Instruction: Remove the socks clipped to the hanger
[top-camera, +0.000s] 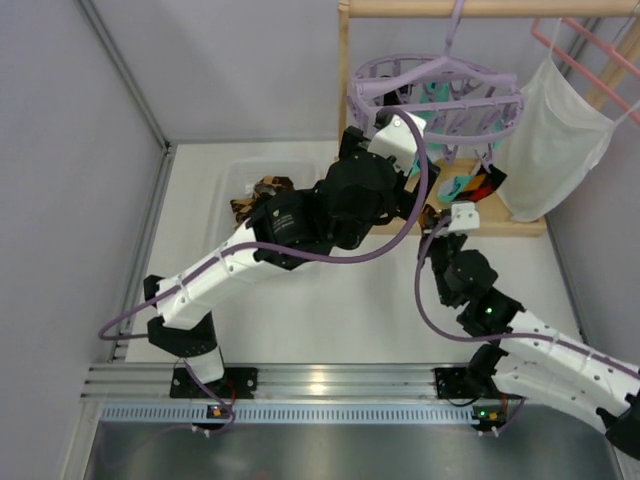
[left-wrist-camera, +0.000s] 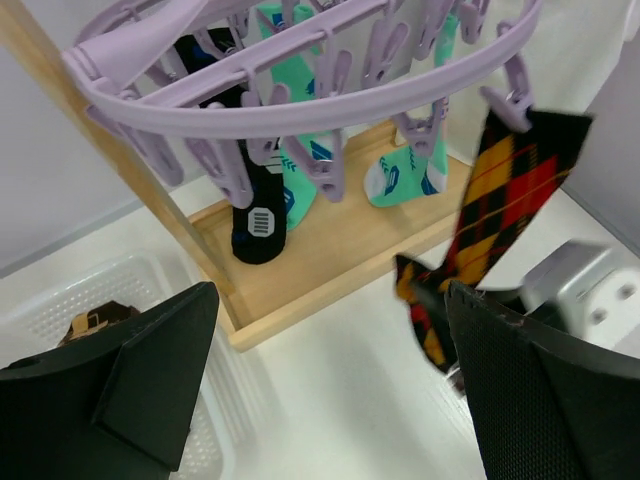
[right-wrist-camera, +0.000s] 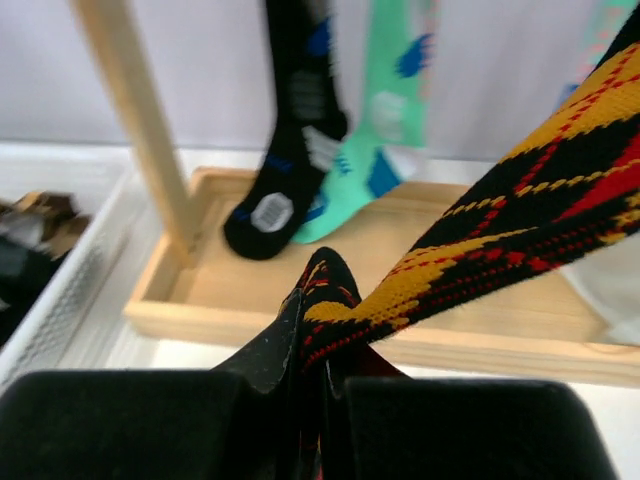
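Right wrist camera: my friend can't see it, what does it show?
The right claw is shut on the lower end of a black, yellow and red plaid sock stretching up to the right. Behind it, a black sock and a mint sock hang over a wooden tray.

The left arm (top-camera: 232, 262) stands at the near left, runs diagonally up and to the right, bends at a bulky black elbow, and ends in a white wrist held high. The left gripper (left-wrist-camera: 330, 300) is spread wide. Its two black fingers (left-wrist-camera: 150, 385) frame the wrist view on either side, with nothing between them.

The right arm (top-camera: 545, 340) lies low at the near right, folds at its elbow and reaches up and to the left, ending just right of the left arm's forearm. The right gripper (right-wrist-camera: 318, 372) is pressed closed, its tips pinching the lower end of a black, yellow and red plaid sock (right-wrist-camera: 520, 190), which runs up and to the right from the grip.
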